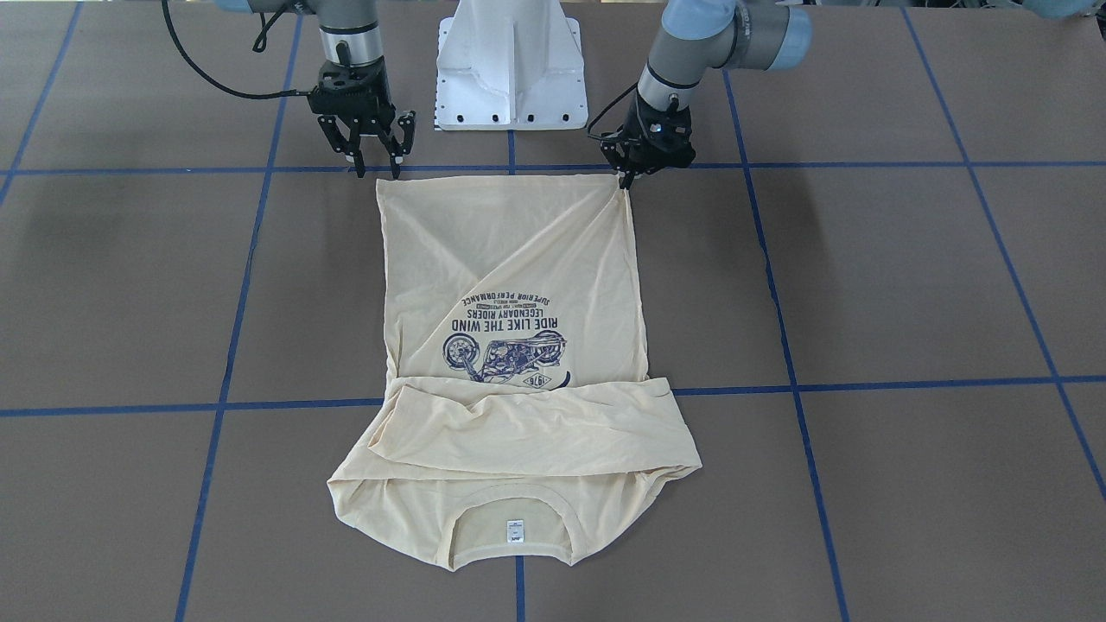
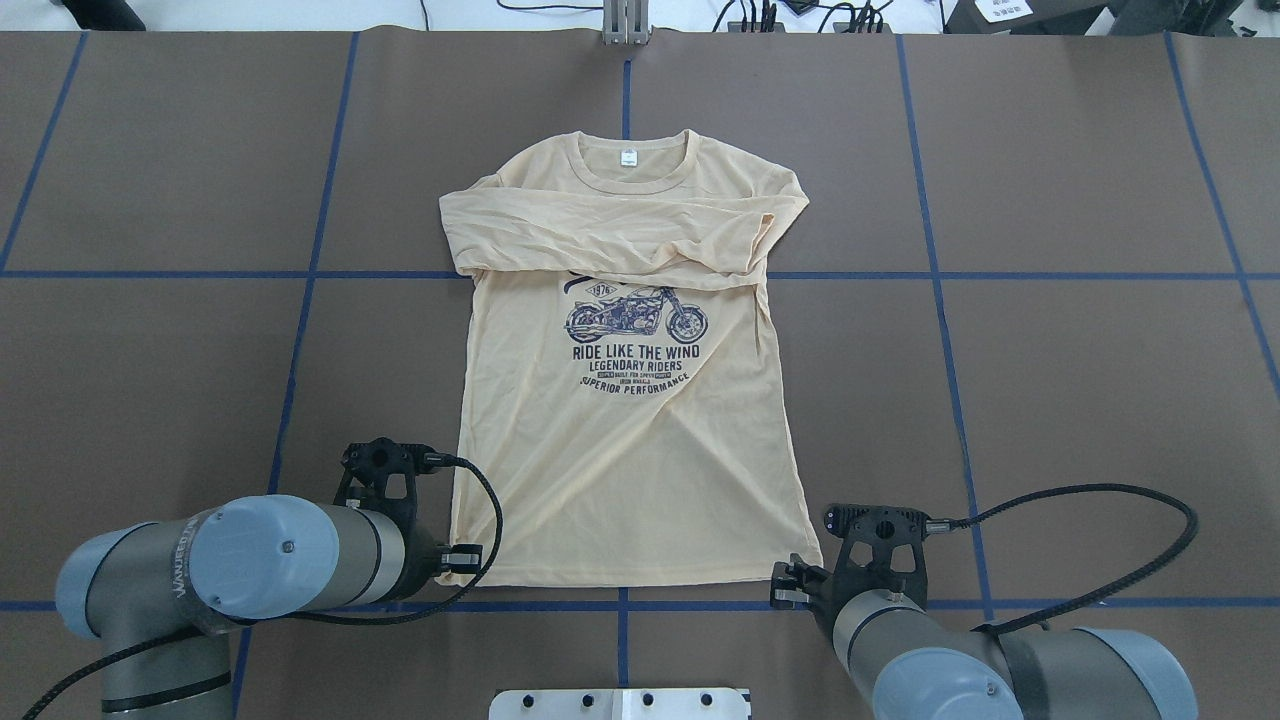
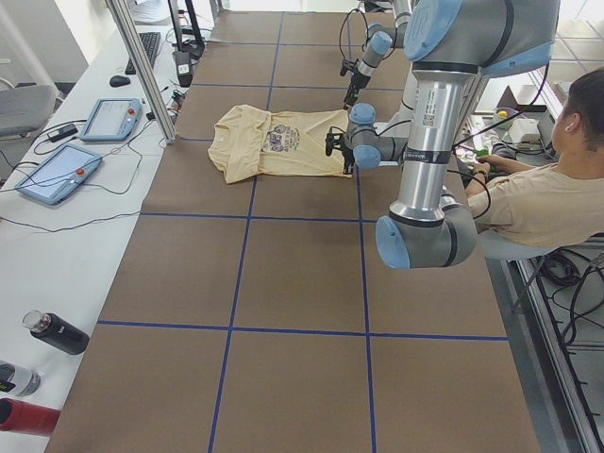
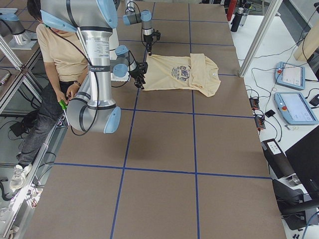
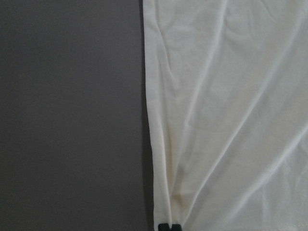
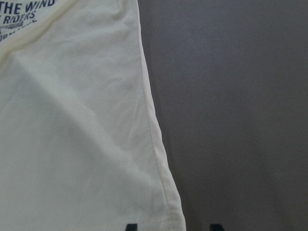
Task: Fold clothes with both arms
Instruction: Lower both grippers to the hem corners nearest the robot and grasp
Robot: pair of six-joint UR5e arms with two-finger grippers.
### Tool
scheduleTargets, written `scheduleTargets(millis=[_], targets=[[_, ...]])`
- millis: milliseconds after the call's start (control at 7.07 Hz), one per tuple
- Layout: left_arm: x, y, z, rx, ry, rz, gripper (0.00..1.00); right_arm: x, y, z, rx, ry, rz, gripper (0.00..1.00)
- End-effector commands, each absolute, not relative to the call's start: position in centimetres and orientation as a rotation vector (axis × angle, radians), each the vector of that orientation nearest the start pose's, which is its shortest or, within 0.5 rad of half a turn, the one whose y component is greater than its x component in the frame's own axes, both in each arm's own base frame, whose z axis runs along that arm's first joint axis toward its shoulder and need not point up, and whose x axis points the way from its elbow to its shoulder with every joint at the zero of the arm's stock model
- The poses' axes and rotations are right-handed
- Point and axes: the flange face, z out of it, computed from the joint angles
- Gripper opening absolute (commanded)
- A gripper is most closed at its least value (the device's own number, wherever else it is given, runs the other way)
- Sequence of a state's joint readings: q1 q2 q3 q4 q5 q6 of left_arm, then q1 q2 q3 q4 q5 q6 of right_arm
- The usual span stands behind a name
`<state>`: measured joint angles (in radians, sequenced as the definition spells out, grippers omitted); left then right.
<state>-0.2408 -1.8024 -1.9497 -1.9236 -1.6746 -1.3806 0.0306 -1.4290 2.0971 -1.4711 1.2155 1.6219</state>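
We judge the T-shirt point(image 1: 518, 259) thin and limp: left gripper point(image 1: 628, 179) clamps one hem corner, right gripper point(image 1: 378, 170) straddles the other, jaws apart.

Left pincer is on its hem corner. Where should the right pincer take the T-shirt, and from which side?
I'd grip the T-shirt at its free hem corner, by the right pincer. Come down from above, straddling the side edge: the corner lies flat, between the open fingertips in the wrist view.
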Motion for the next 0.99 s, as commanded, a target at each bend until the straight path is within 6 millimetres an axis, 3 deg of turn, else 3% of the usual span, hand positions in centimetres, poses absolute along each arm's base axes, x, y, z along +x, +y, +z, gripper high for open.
scheduleTargets(millis=[0,708,849], targets=[[51.20,-25.23,32.51,0.112,0.962,0.002,0.00,-50.44,-18.06,34.38,0.332,-0.751,0.201,0.53],[51.20,-25.23,32.51,0.112,0.962,0.004,0.00,-51.09,-18.09,35.25,0.337,-0.730,0.193,0.53],[51.22,-25.24,32.43,0.113,0.964,0.004,0.00,-51.09,-18.09,35.25,0.338,-0.730,0.191,0.46]])
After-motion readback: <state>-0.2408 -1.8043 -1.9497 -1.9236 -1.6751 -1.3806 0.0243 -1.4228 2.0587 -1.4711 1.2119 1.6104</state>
